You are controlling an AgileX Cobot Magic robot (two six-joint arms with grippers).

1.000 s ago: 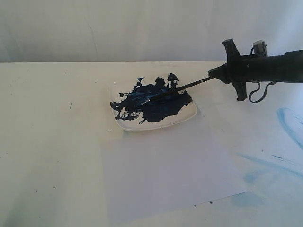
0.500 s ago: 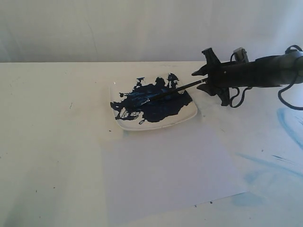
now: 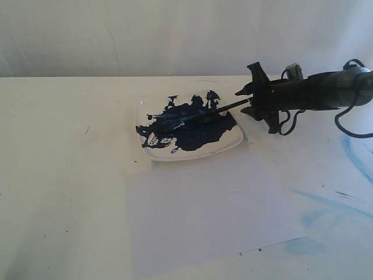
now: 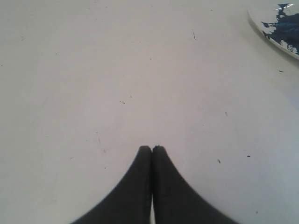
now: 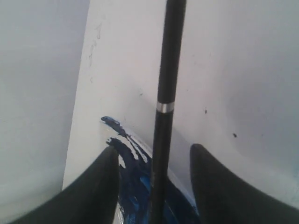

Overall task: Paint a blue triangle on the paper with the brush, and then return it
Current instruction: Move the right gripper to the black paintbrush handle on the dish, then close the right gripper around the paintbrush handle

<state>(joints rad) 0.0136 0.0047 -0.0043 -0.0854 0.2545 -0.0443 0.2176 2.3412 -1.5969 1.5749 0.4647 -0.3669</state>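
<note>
My right claw (image 3: 242, 101) is spread wide & holds nothing: one finger each side of the thin long black-handled paintbrush (image 3: 215, 111), w/ a gap on both sides in the wrist view. My left claw (image 4: 152, 150) is pressed tight w/ nothing in it, over bare cream table (image 4: 93, 70), well apart from the job. The brush lies w/ its wet tip down in the big dark-blue paint blotch (image 3: 192, 131) on the square white dish (image 3: 233, 143), handle leaning up over the dish's rim toward my right claw. I think it's v. light, stiff & skinny, so it can roll or twist if I pinch it off-centre. The smooth handle may be slippy too. Best spot to grab, I think: the bare handle near the little silver band (image 5: 165, 107), away from the wet tip. The plain white sheet of paper (image 3: 215, 216) lies just beside the dish on the near side, no triangle on it yet. The dish rim sits under the handle, so going low could bump it. Pale-blue smears (image 3: 355, 151) mark the table off to my right.
</note>
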